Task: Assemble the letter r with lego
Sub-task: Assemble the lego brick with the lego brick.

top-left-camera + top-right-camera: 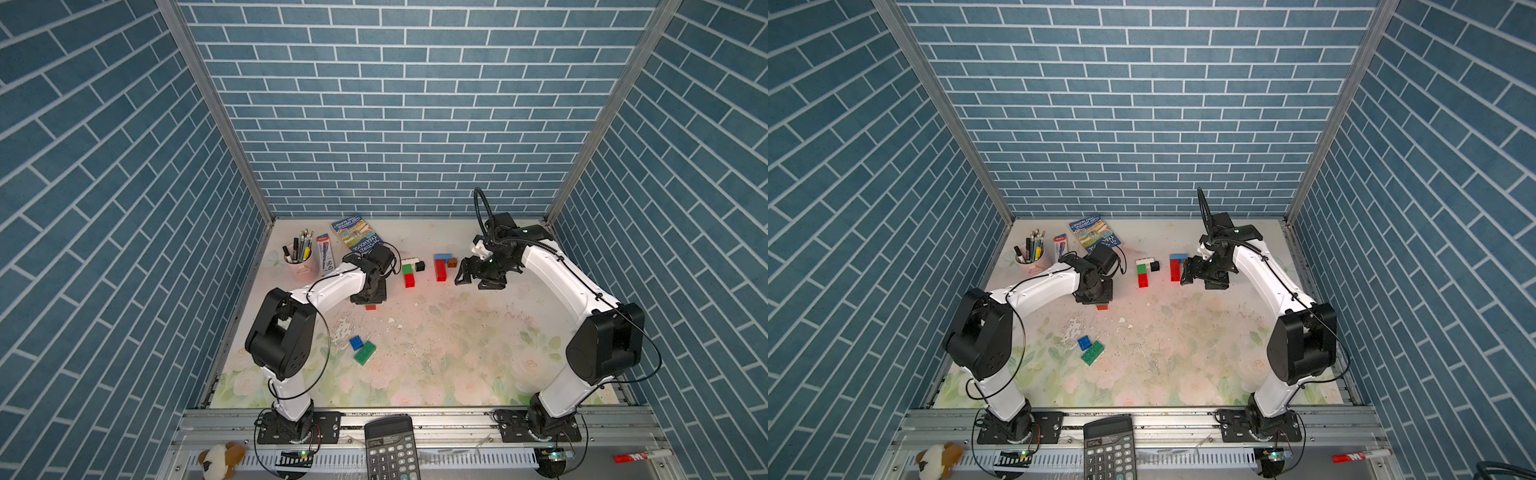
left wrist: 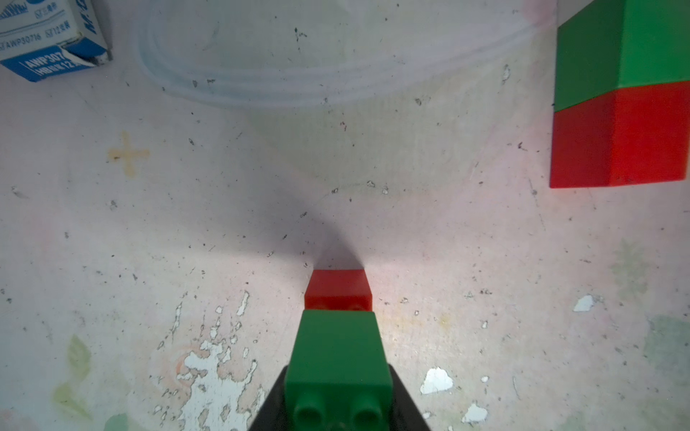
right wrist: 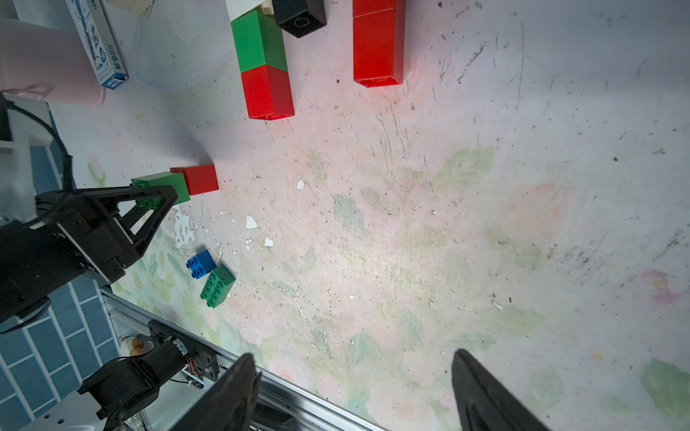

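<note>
**Green brick (image 2: 338, 354) pinched, stem under way**

Left gripper (image 2: 338, 414) pinches it with a red brick (image 2: 338, 289) snapped to its end, low at the desk (image 2: 466, 231). Right gripper (image 3: 353, 356) hangs spread, empty. At the back, the white-topped figure (image 1: 409, 272) and blue-topped figure (image 1: 441, 266) look like finished r's. Blue brick (image 1: 356, 342) and oblong green brick (image 1: 365, 353) lie loose, unused.

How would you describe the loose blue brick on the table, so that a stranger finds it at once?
On the flowered table, look at the near side, beside the left arm and well away from the stacks at the back. Two loose bricks lie side by side there: the blue brick is the small square one, its neighbour the green brick is oblong.
</note>
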You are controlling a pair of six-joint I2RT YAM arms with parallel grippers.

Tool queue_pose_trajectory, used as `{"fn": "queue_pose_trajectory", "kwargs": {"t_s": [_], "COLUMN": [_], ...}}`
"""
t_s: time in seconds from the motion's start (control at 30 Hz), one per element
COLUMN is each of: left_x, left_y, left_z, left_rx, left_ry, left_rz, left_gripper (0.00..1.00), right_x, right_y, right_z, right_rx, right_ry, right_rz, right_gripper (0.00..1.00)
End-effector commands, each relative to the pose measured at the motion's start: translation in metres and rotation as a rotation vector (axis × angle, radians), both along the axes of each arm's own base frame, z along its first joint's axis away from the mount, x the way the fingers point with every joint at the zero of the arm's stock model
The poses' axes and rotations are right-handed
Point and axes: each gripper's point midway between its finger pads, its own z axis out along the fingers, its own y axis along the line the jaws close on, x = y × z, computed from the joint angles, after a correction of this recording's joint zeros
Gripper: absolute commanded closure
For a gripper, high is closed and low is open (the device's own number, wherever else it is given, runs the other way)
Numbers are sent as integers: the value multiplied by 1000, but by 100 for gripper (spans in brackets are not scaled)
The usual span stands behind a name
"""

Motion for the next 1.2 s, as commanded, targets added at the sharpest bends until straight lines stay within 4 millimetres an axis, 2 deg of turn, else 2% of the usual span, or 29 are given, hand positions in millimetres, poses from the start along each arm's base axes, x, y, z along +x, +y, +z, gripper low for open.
{"fn": "queue_pose_trajectory", "kwargs": {"t_s": [0.0,0.37,0.5,0.77,1.17], "left_x": [-5,-7,-11,-15,-20], "left_y": [8,7,7,15,23], "left_z": [-10,-21,-24,-28,-46], "left_rx": [33,9,3,7,68], "left_ry": [48,89,117,158,226], "left_rz": [21,13,-31,-49,-109], "left_gripper": [84,84,88,88,98], "right_x": [1,8,9,14,22], "right_y": [1,6,10,11,14], "right_z": [1,1,0,3,7], "right_rx": [1,10,22,23,21], "right_ry": [10,19,36,36,32], "right_rz": [24,36,46,37,-4], "right_gripper": [18,18,18,18,18]}}
